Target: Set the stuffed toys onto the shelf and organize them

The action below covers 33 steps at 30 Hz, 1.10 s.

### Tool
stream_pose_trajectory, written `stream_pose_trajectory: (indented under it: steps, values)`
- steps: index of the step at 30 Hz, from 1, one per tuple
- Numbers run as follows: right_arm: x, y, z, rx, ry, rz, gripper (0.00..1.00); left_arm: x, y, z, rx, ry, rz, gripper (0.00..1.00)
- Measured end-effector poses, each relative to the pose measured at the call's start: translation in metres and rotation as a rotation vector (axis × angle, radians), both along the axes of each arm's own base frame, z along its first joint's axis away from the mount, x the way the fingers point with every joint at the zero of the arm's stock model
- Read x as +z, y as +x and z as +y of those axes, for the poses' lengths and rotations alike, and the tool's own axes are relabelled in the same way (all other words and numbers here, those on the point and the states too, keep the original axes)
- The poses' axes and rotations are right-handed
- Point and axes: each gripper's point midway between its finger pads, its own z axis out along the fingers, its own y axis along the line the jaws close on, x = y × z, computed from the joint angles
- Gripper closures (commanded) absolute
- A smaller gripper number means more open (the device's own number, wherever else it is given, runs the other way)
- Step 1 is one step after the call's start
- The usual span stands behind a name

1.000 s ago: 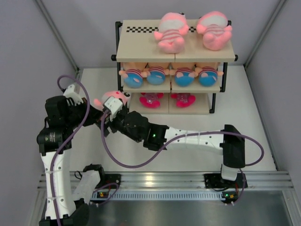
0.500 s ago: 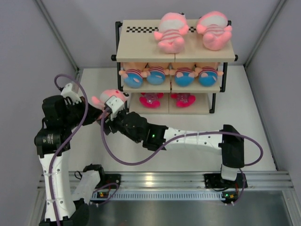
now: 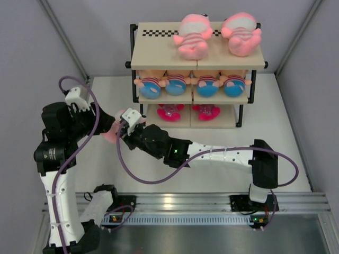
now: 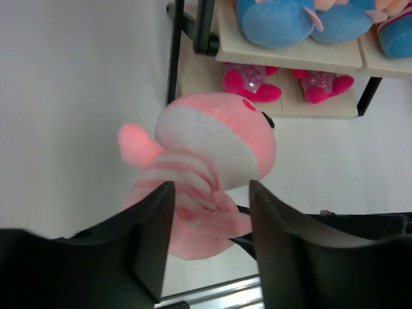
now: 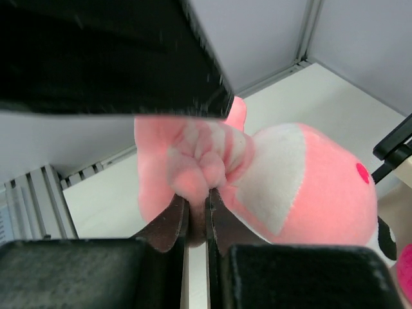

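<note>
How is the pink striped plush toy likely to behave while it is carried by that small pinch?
Probably soft and floppy: the right gripper pinches only one arm of the plush toy. It is likely light for its size, since so small a pinch seems to hold it. Its big head may sag or swing.

A three-tier shelf (image 3: pixel 153 59) with black metal posts and beige boards, one checkered strip along its top, stands at 12 o'clock on the table. Two pale pink striped plush animals (image 3: pixel 192 36) (image 3: pixel 241 34) lie on the top board's right half. Four peach-faced dolls in red-striped shirts and blue bottoms (image 3: pixel 150 85) fill the middle board in a row. Two small magenta plush toys (image 3: pixel 170 112) (image 3: pixel 205 112) lie side by side on the bottom board. A third pink striped plush animal (image 4: pixel 209 170) hangs off the table at 8 o'clock from the shelf, one of its pink arms pinched by the right gripper (image 5: pixel 196 209).
</note>
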Motion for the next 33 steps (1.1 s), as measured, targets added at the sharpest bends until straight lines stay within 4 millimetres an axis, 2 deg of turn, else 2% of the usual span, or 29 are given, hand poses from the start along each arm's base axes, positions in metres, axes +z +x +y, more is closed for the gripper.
stream_pose_trajectory:
  steps: [3, 7, 9, 12, 14, 15, 18, 20, 22, 24, 26, 29, 33]
  values:
    - [-0.006, -0.003, -0.003, 0.042, -0.043, -0.018, 1.0, 0.024, 0.0, 0.008, 0.004, 0.08, -0.089, 0.2]
    - [-0.008, -0.016, -0.004, 0.178, -0.151, -0.083, 1.0, 0.071, -0.008, 0.024, 0.052, 0.206, -0.236, 0.15]
    - [0.004, -0.024, -0.003, 0.272, -0.188, -0.129, 1.0, 0.101, -0.015, 0.035, 0.099, 0.27, -0.319, 0.15]
    - [0.051, -0.027, -0.007, 0.386, -0.199, -0.226, 1.0, 0.153, -0.031, 0.048, 0.182, 0.347, -0.458, 0.13]
    - [0.106, -0.019, -0.016, 0.416, -0.158, -0.329, 1.0, 0.179, -0.045, 0.054, 0.226, 0.376, -0.53, 0.13]
    - [0.14, -0.013, -0.024, 0.412, -0.117, -0.397, 1.0, 0.187, -0.051, 0.056, 0.243, 0.383, -0.555, 0.13]
    - [0.22, 0.012, -0.058, 0.355, -0.011, -0.567, 1.0, 0.2, -0.06, 0.06, 0.274, 0.4, -0.593, 0.12]
    - [0.253, 0.035, -0.084, 0.294, 0.024, -0.645, 1.0, 0.2, -0.06, 0.061, 0.275, 0.406, -0.589, 0.12]
    - [0.269, 0.061, -0.107, 0.233, 0.026, -0.692, 1.0, 0.198, -0.054, 0.061, 0.27, 0.406, -0.576, 0.12]
    - [0.27, 0.091, -0.125, 0.179, 0.002, -0.703, 1.0, 0.194, -0.045, 0.061, 0.258, 0.405, -0.557, 0.12]
    - [0.265, 0.116, -0.134, 0.156, -0.019, -0.695, 1.0, 0.19, -0.036, 0.06, 0.244, 0.402, -0.535, 0.12]
    - [0.24, 0.152, -0.134, 0.159, -0.072, -0.655, 1.0, 0.182, -0.019, 0.06, 0.224, 0.394, -0.494, 0.11]
    - [0.195, 0.18, -0.126, 0.2, -0.129, -0.553, 1.0, 0.17, -0.006, 0.058, 0.199, 0.378, -0.449, 0.11]
